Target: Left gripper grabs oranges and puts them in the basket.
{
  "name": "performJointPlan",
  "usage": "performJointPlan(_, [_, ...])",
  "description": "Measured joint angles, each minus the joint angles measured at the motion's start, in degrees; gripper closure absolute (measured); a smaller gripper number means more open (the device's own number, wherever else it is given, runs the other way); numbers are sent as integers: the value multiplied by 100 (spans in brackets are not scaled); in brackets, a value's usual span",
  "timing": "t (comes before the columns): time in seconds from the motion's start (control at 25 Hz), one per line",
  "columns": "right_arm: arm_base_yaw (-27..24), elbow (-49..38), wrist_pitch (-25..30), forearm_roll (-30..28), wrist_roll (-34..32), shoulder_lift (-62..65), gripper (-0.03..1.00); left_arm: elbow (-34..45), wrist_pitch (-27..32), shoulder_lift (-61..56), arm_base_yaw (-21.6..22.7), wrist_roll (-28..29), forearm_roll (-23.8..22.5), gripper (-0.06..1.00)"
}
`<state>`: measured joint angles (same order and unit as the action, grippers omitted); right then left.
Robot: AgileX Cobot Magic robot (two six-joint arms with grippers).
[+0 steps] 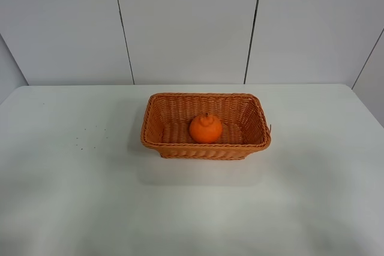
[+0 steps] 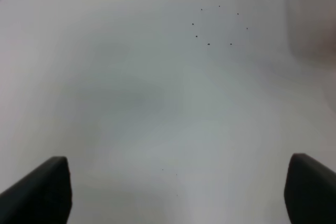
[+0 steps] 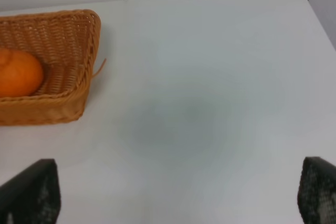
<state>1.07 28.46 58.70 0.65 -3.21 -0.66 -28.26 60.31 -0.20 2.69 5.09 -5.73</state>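
From the high camera I see the orange (image 1: 205, 128) sitting inside the wicker basket (image 1: 157, 107), resting on its woven floor near the middle, stem knob up. The basket stands on the white desk (image 1: 66, 196), roughly central, just in front of the panelled wall. No other fruit shows anywhere on the desk, so I judge the placing step done and the task at or very near its end.

Neither arm appears in the high view. My left wrist camera shows the left end effector (image 2: 173, 192) released, its two dark fingertips (image 2: 39, 190) spread wide at the frame corners with nothing between them, looking at bare desk and a small ring of dark specks (image 2: 218, 27). The right end effector (image 3: 178, 192) is likewise spread and empty; its camera catches the basket's corner and the orange inside it, well apart from the fingers.

What I'd call for next is little: keep both arms parked clear of the basket, and confirm the orange sits settled before I close out.
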Motion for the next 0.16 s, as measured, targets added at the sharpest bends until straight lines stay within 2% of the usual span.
performJointPlan(0.16, [0,0,0,0,0,0,27,0,0,0,0,0,0,3])
